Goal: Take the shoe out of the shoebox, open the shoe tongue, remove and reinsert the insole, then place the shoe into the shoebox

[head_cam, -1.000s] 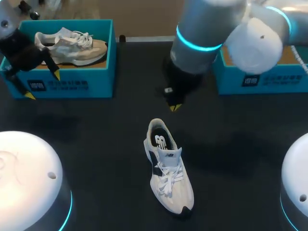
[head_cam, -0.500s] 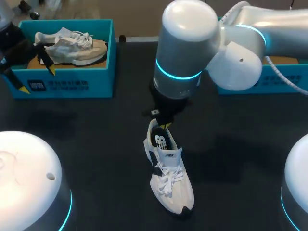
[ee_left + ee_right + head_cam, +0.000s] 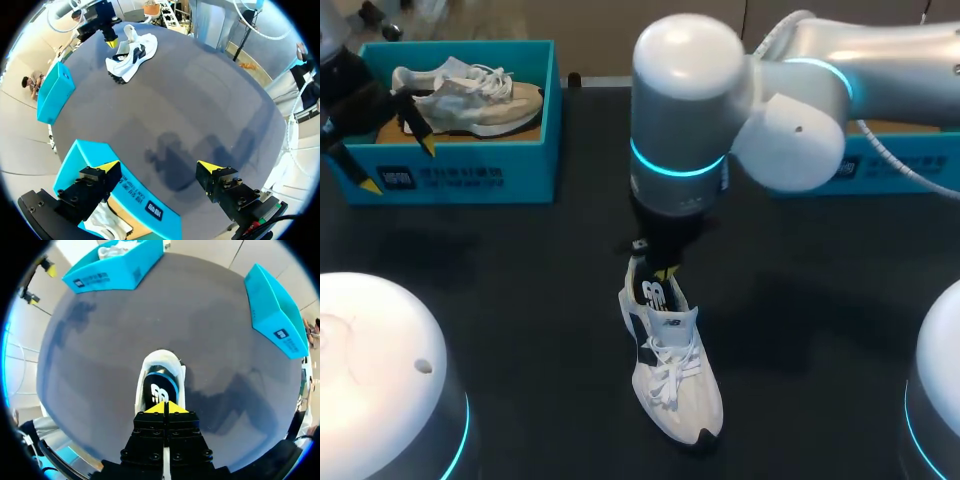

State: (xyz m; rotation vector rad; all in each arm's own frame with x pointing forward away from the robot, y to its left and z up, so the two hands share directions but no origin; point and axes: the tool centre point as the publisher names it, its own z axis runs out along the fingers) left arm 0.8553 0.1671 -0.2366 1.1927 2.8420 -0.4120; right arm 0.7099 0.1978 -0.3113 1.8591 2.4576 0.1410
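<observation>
Shoe (image 3: 672,362) on table (image 3: 520,300), toe toward near edge, heel far

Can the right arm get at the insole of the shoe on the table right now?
Probably yes: the right claw is right at the heel opening of the shoe, and the insole lies bare ahead of it with nothing between. The claw is shut, though.
</observation>
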